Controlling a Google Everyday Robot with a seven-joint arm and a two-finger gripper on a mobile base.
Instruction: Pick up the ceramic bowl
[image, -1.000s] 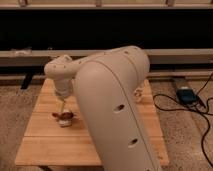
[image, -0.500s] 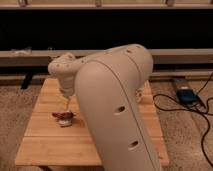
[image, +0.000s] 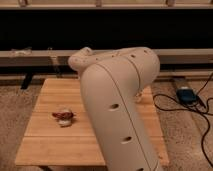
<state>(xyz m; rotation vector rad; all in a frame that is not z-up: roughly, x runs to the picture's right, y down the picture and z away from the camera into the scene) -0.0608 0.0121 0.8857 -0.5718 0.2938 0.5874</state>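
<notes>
No ceramic bowl shows clearly. A small pale shape peeks out at the right edge of my arm on the wooden table; I cannot tell what it is. My big white arm fills the middle of the camera view and hides the table's centre and right part. Its narrow end sits above the table's far edge. My gripper does not show; it is hidden behind the arm. A small red and white object lies on the left part of the table, apart from the arm.
A low ledge and a dark wall run behind the table. A blue-grey box and black cables lie on the speckled floor to the right. A dark leg stands at the back left.
The gripper hung just over the red and white object before. The arm has swung to the right, and the gripper no longer shows. The object stays in place.
</notes>
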